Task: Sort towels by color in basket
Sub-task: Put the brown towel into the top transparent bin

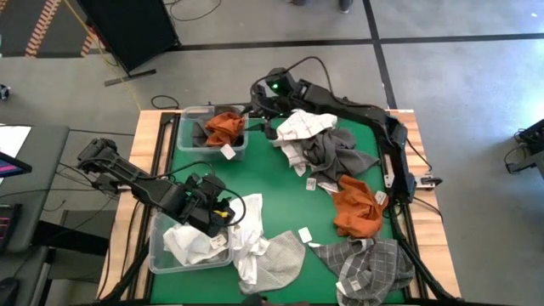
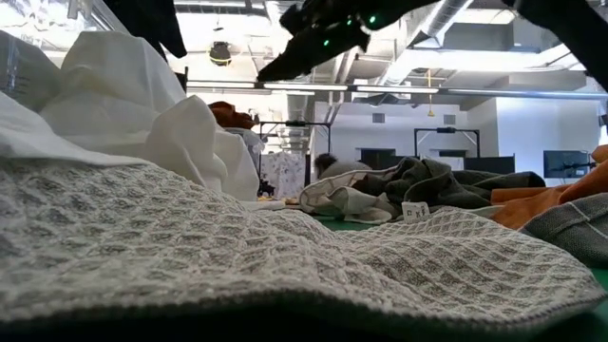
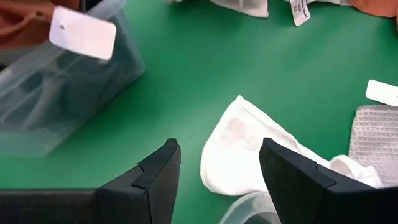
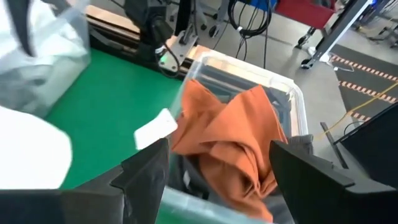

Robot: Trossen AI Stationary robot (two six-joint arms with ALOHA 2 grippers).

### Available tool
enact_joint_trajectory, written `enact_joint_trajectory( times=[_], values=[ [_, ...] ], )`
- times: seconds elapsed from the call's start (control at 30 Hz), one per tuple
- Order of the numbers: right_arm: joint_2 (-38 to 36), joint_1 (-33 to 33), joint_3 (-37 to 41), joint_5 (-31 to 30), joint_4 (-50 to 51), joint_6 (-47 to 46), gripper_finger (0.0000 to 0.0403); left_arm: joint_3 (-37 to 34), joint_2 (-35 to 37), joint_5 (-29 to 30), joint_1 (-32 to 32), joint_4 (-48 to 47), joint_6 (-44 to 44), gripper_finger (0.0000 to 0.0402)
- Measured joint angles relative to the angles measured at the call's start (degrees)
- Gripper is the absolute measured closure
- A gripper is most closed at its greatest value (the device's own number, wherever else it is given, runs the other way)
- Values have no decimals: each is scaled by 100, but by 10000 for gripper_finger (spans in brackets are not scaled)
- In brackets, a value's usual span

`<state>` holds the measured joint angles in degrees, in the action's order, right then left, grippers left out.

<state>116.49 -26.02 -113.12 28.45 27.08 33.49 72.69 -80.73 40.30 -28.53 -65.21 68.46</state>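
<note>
A rust orange towel [image 1: 224, 127] [image 4: 230, 130] lies in the clear far bin [image 1: 189, 115], on top of something dark. My right gripper [image 1: 252, 110] [image 4: 221, 155] hangs open just above that bin's right side, nothing between its fingers. The clear near bin [image 1: 158, 255] holds white towels [image 1: 191, 242]. One white towel [image 1: 248, 228] [image 3: 249, 149] lies beside that bin on the green mat. My left gripper [image 1: 223, 211] [image 3: 217, 155] hovers open above that towel, tipped down and holding nothing.
A loose pile at the right holds a white patterned towel [image 1: 302, 127], a dark grey one [image 1: 333, 157], another orange one [image 1: 357, 208] and a checked one [image 1: 374, 263]. A pale grey waffle towel [image 1: 282, 259] lies at the near edge. Bare green mat [image 1: 263, 174] lies mid-table.
</note>
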Motion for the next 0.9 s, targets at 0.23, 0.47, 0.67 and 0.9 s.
enact_joint_trajectory(
  times=[0.23,0.47,0.67,0.9],
  values=[
    [-640,-68,-2,13,933,-2,97,0,0,263,0,55,-546,194],
    [-1228,-188,-2,9,2347,-46,97,0,0,300,79,709,-1775,193],
    [-1603,-272,-2,3,3674,-217,97,0,0,374,253,1584,-3210,193],
    [-1830,-306,-7,-173,5170,-622,97,0,0,391,530,2194,-4526,193]
  ],
)
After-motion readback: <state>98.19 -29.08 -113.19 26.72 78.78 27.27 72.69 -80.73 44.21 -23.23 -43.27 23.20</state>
